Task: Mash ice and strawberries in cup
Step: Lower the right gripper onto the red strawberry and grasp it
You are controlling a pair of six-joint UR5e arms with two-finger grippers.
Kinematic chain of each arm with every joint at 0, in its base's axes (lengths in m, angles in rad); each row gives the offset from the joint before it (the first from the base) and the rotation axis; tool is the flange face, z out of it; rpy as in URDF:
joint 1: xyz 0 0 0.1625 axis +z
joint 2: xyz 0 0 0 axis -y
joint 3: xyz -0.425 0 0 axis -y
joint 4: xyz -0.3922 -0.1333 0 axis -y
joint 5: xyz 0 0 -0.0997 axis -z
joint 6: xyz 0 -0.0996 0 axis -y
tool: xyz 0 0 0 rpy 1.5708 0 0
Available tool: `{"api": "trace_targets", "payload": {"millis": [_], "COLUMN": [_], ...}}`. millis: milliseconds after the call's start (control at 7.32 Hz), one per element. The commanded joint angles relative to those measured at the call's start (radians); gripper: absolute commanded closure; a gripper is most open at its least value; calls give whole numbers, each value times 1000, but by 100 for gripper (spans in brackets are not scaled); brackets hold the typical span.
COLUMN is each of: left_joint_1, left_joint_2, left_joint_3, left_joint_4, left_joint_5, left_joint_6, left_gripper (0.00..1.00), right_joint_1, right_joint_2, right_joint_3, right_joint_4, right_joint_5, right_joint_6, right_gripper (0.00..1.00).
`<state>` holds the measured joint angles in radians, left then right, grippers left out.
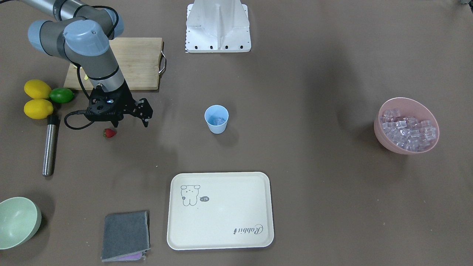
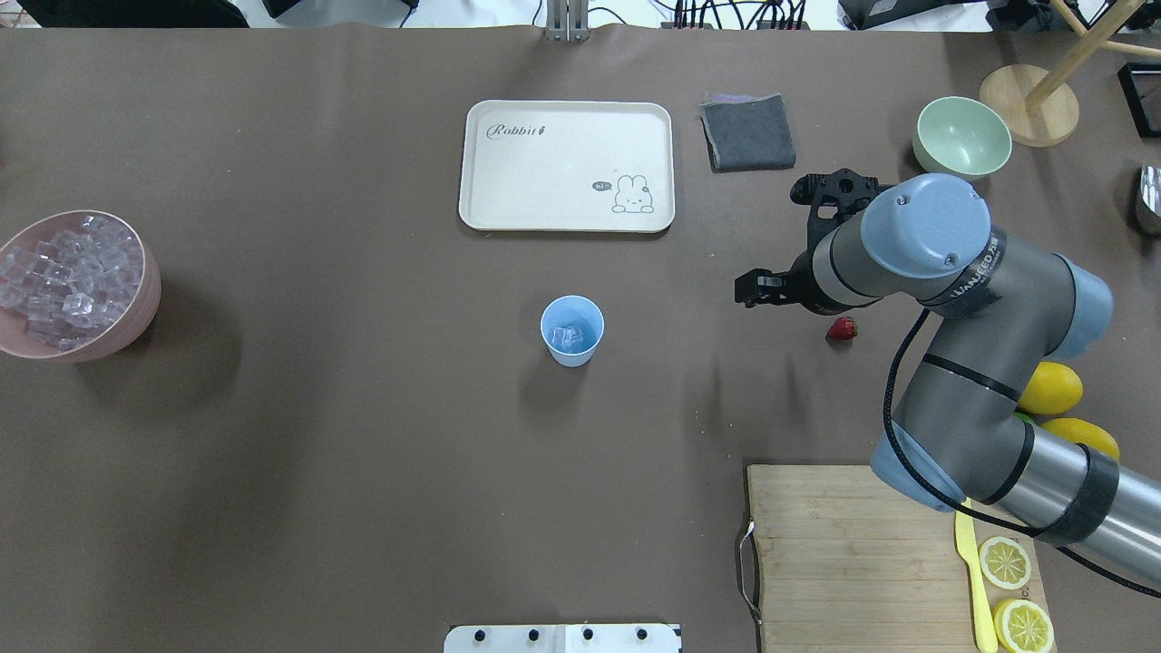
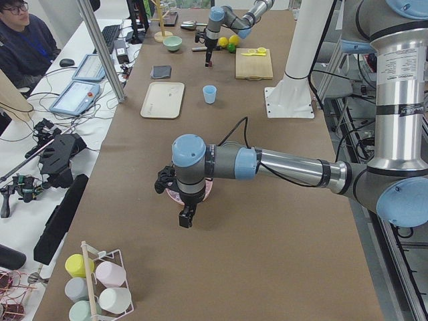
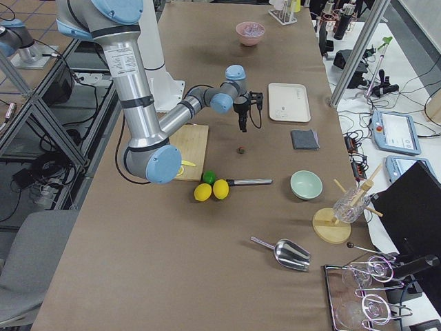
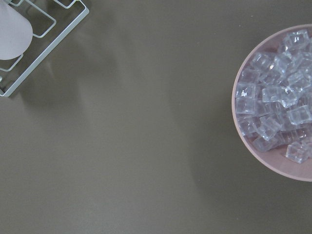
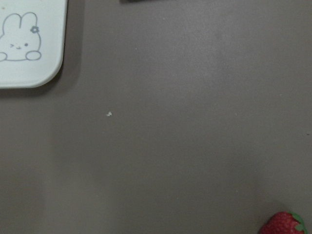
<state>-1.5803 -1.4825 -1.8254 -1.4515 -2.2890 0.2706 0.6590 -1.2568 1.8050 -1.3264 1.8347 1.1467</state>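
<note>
The light blue cup (image 1: 216, 119) stands upright mid-table with a few ice cubes (image 2: 570, 337) in it. More ice (image 1: 408, 129) fills the pink bowl (image 2: 136, 313), also seen in the left wrist view (image 5: 278, 97). The strawberry (image 1: 109, 133) lies on the table, also in the overhead view (image 2: 842, 329) and at the bottom right of the right wrist view (image 6: 285, 225). My right gripper (image 1: 146, 112) hangs open and empty just beside and above the strawberry, toward the cup. My left gripper (image 3: 186, 217) hangs beside the pink bowl; I cannot tell if it is open or shut.
A steel muddler (image 1: 50, 146), two lemons (image 1: 37, 89) and a lime (image 1: 61, 95) lie near the right arm. A wooden cutting board (image 1: 136, 62) is behind them. A cream tray (image 1: 221, 221), grey cloth (image 1: 125, 234) and pale green bowl (image 1: 18, 221) sit at the far edge.
</note>
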Motion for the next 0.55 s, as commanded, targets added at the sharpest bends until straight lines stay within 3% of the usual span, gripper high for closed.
{"api": "trace_targets", "payload": {"millis": [0, 410], "left_joint_1": [-4, -4], "left_joint_2": [11, 21], "left_joint_3": [-3, -3], "left_joint_4": [-6, -9], "left_joint_5": [-6, -4], "left_joint_6": [12, 13], "left_gripper": [1, 1], "right_joint_1": [8, 41], "right_joint_2": [-33, -91], "right_joint_3": [-27, -36], "right_joint_4": [66, 72], "right_joint_5": [11, 12], "right_joint_6": [-19, -140], "right_gripper": [0, 0]}}
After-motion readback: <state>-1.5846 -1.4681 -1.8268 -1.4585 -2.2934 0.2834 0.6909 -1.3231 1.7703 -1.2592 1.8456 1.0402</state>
